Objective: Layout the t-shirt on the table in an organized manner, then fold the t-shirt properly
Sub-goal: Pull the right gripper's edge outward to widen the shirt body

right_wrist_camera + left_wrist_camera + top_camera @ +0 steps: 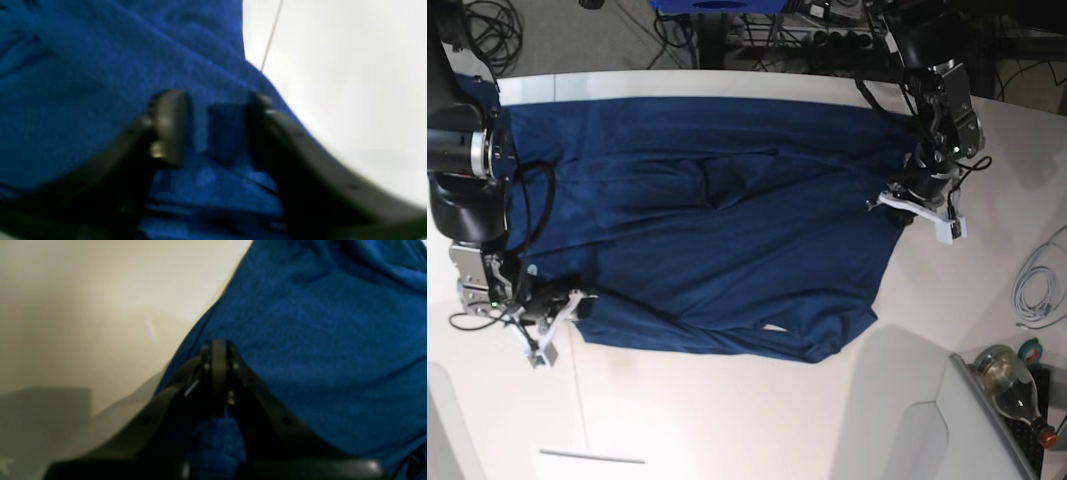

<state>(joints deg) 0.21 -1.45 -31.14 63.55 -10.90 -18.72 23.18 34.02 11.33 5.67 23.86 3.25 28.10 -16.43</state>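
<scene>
Nearest the left wrist camera, the left tool (pixel 218 373) shows its two dark fingers pressed together at the tips, with blue fabric bunched below and between them; it is clamped on the t-shirt (pixel 317 350). That view is soft and the base of the tool is cut off by the lower frame. The pale surface (pixel 100 306) fills the left half.

In the right wrist view, the right tool (pixel 217 130) has its jaws partly apart, with a fold of the t-shirt (pixel 83 100) lying in the gap. The picture is blurred, so it is not clear whether the fingers (pixel 170 126) actually pinch the cloth. A thin seam line (pixel 271 36) crosses the bright surface (pixel 350 83) beyond the cloth's edge.

From the base view the t-shirt (pixel 727 240) lies spread across the white surface (pixel 727 420), wrinkled through the middle, its far edge near the surface's far rim. The left tool (pixel 907 205) sits at the shirt's edge on the view's right; the right tool (pixel 552 310) is at the near corner on the view's left, its tips hard to make out. At the lower right corner a glass bottle (pixel 1007 375) and a coiled white cable (pixel 1035 290) lie partly cut off.
</scene>
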